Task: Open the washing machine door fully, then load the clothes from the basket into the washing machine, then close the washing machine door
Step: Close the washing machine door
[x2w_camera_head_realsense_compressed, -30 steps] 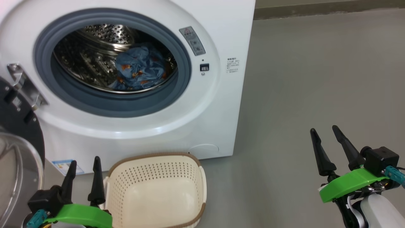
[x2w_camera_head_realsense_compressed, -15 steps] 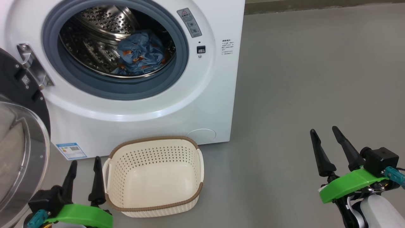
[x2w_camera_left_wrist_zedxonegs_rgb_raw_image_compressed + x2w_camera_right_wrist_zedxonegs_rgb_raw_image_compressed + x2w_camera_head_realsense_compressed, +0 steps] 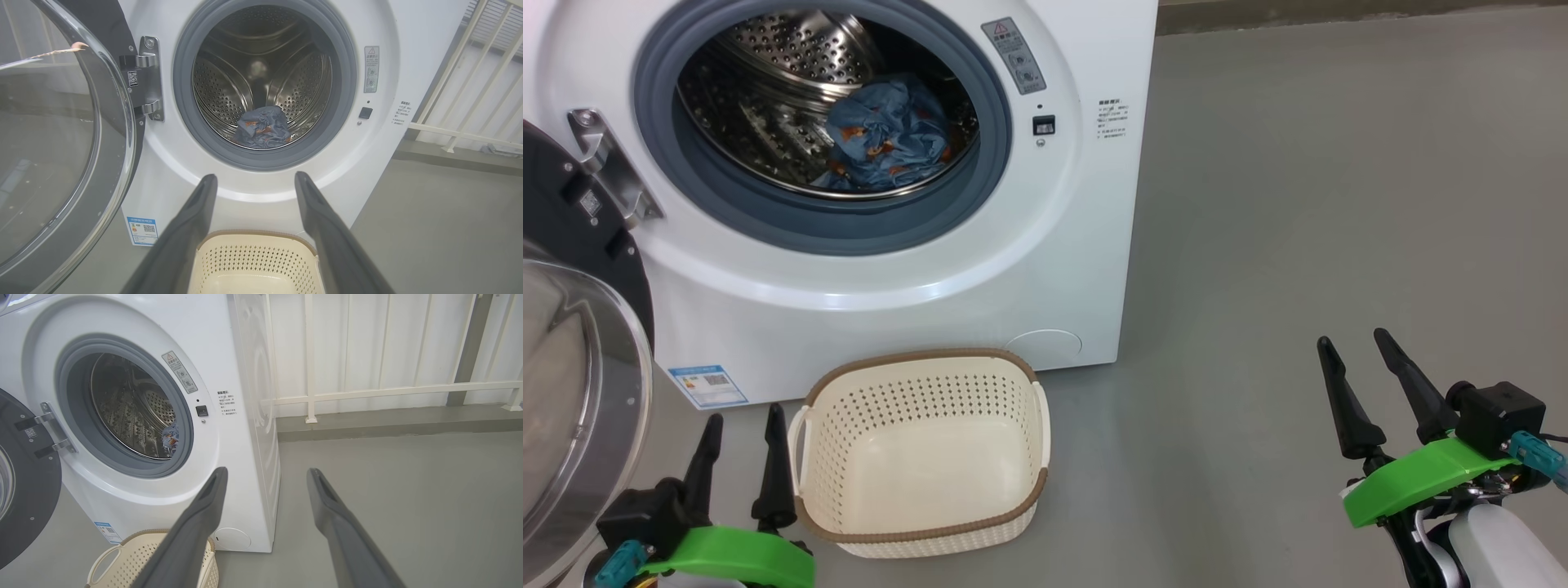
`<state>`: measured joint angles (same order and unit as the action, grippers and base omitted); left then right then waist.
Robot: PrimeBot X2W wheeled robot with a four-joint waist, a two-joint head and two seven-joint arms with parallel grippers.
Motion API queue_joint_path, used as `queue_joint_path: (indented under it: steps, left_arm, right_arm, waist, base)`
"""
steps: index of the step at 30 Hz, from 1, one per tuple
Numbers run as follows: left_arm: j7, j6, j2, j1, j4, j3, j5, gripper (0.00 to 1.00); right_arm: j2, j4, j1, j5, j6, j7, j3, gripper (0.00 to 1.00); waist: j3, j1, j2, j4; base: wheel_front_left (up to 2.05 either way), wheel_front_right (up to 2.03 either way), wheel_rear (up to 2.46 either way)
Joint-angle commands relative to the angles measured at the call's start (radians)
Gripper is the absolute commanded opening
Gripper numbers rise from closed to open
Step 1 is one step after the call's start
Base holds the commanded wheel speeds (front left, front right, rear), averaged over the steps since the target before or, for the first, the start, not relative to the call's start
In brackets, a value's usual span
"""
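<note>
Clothes (image 3: 886, 135): blue bundle inside your washing machine (image 3: 866, 278) drum. Washing machine door (image 3: 556, 220): swung open, left. Basket (image 3: 915, 356): on the floor in front. Your left gripper (image 3: 743, 412): fingers spread, touching nothing, low beside the basket. Right gripper (image 3: 1352, 337): spread, idle, well apart.

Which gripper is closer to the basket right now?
Left. The left gripper is open right beside the basket, at its left side; the right gripper is open, well off to the basket's right.

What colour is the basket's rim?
The cream perforated plastic basket's rim is brown, clearest in head view.
</note>
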<state>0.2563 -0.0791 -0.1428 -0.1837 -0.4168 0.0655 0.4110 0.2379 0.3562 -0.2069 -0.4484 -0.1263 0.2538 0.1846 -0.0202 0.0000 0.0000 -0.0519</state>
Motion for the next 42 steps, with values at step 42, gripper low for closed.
queue_joint_path:
  steps: [42]
  left_arm:
    - [0.006,0.055,-0.016,-0.02,0.047,-0.031,-0.047,1.0]
  right_arm:
    - [0.004,-0.017,-0.001,-0.015,-0.004,0.008,0.011,1.0]
  waist:
    - [-0.013,0.0,0.0,0.23]
  base:
    - [0.0,0.0,0.0]
